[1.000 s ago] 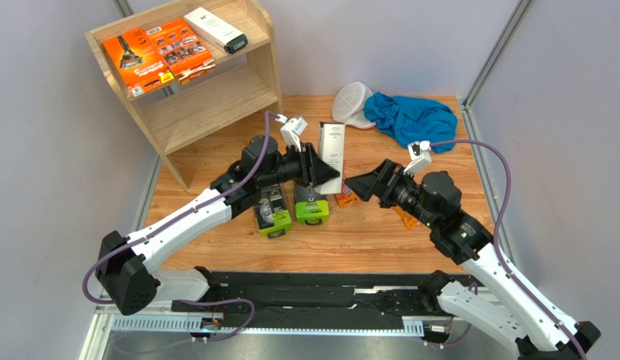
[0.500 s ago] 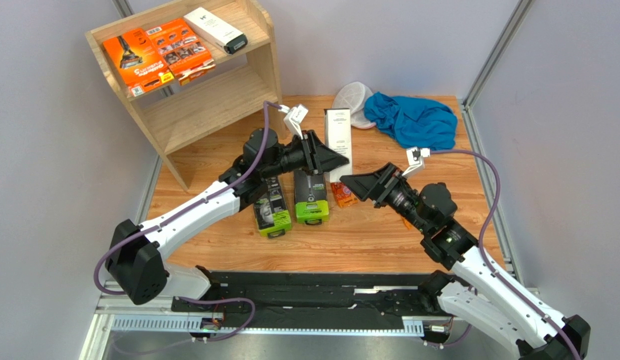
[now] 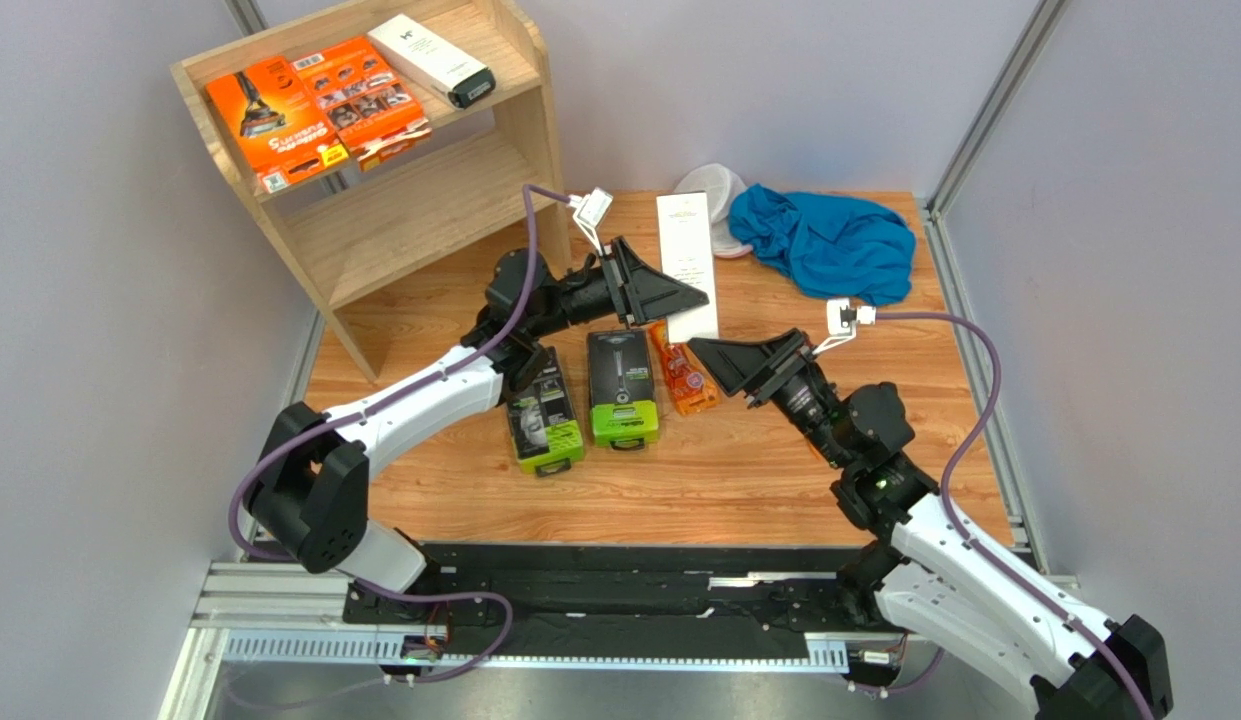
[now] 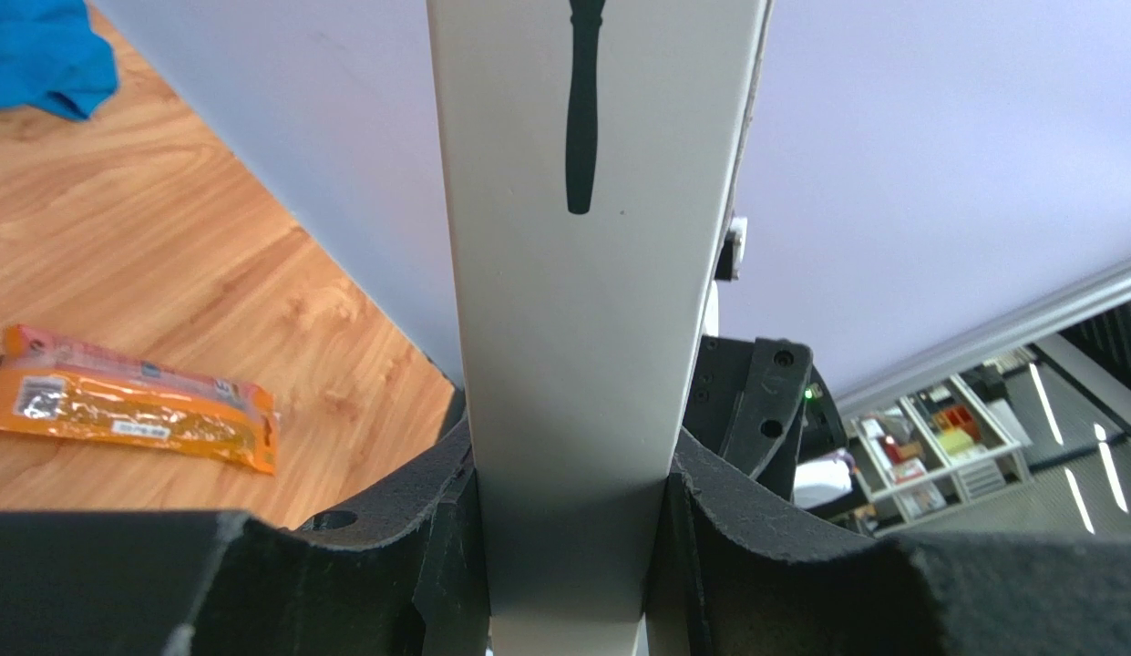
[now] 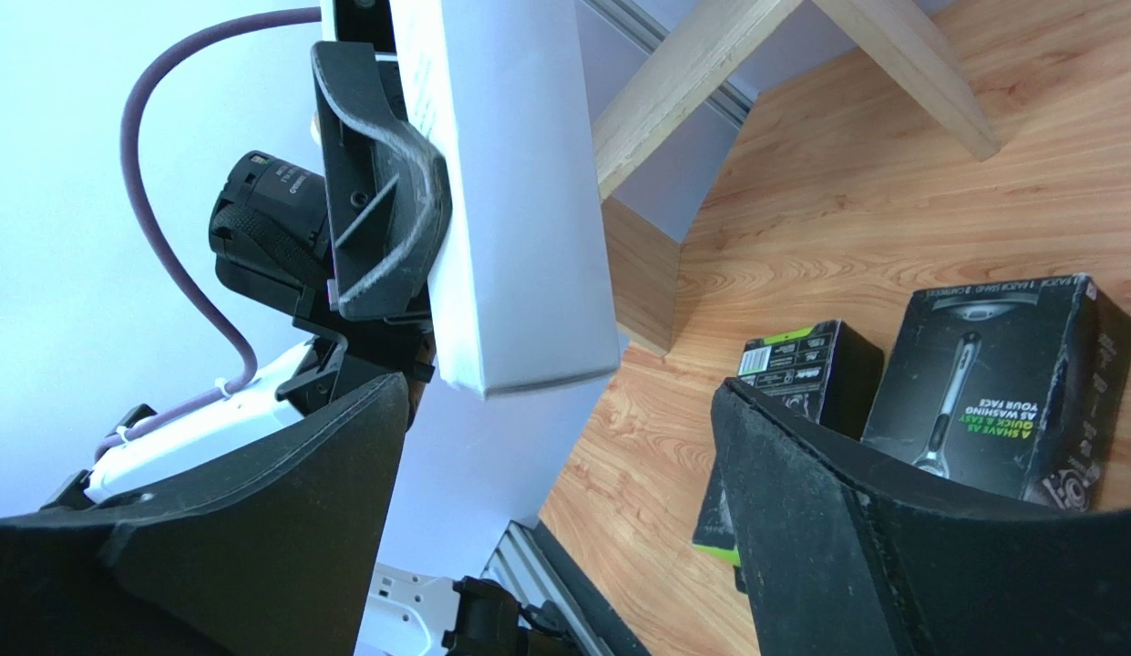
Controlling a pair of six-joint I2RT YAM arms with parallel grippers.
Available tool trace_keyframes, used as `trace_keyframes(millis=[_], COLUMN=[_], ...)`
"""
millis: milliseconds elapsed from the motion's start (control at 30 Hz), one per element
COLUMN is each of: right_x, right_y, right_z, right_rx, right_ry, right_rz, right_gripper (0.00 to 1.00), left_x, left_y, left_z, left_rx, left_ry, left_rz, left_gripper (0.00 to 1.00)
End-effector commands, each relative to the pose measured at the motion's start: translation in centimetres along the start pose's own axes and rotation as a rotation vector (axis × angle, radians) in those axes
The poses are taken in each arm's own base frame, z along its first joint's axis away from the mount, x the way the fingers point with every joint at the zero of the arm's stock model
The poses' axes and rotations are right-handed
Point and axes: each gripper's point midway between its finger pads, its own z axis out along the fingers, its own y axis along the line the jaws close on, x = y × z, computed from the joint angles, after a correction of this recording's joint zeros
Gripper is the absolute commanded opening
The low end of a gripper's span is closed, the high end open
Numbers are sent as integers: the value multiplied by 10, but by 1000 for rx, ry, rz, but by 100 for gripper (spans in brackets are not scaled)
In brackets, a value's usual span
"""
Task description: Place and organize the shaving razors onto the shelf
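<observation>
Razor packs [image 3: 273, 120]: 3 on shelf [image 3: 416, 210], 1 white box [image 3: 686, 240] in left pincer [image 3: 652, 296].

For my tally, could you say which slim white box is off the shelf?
The white box gripped by the left pincer; its twin lies atop the shelf.

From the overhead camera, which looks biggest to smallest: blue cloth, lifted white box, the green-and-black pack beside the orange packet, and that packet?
1. blue cloth
2. white box and green-and-black pack: alike; the box is lifted nearer the camera, so unranked
3. orange packet
</observation>
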Motion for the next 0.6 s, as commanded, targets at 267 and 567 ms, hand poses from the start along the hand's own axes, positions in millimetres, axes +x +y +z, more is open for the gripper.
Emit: trace_keyframes(millis=[267,567], right_x=[-37,-27], right_y=[35,37], right_z=[15,23], right_rx=[-105,-147], right_ry=[-73,-22], right_rz=[-82,-52], right_gripper=[68,42], left_x=[-6,-8], left_y=[-39,-37], left_z=[-3,-1], left_rx=[171,173], left_ry=[15,1], left_rz=[28,9], left_gripper=[0,0])
